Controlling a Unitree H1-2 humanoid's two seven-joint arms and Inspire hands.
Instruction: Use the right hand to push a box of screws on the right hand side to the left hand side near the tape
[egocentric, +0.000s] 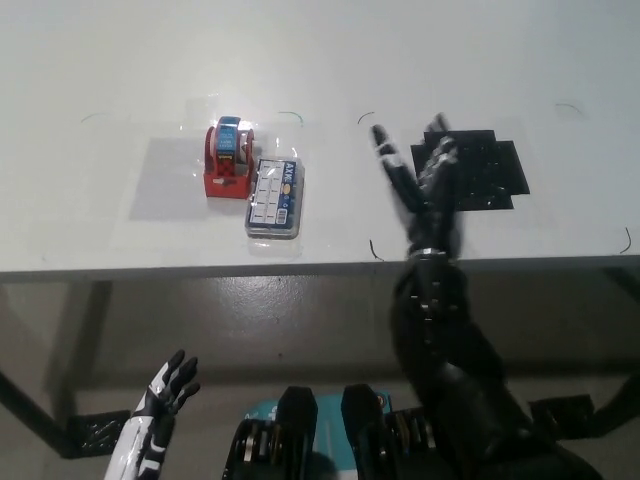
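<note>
The box of screws lies flat on the white table, its long axis running from the near edge toward the far side with the printed label end pointing away from the robot; its left long side sits just beside, seemingly touching, the red tape dispenser, which stands slightly farther back; nothing rests on the box or grips it; the near short end lies close to the table's front edge, with a strip of bare surface between; to the right of the box the tabletop is open as far as the black right hand, which is raised over the table well apart from the box, fingers spread and extended, holding nothing, partly overlapping the black mat at the right; the picture is blurred there, so contact with the mat cannot be judged; the white left hand hangs low below the table's edge at the lower left, fingers apart and empty.
</note>
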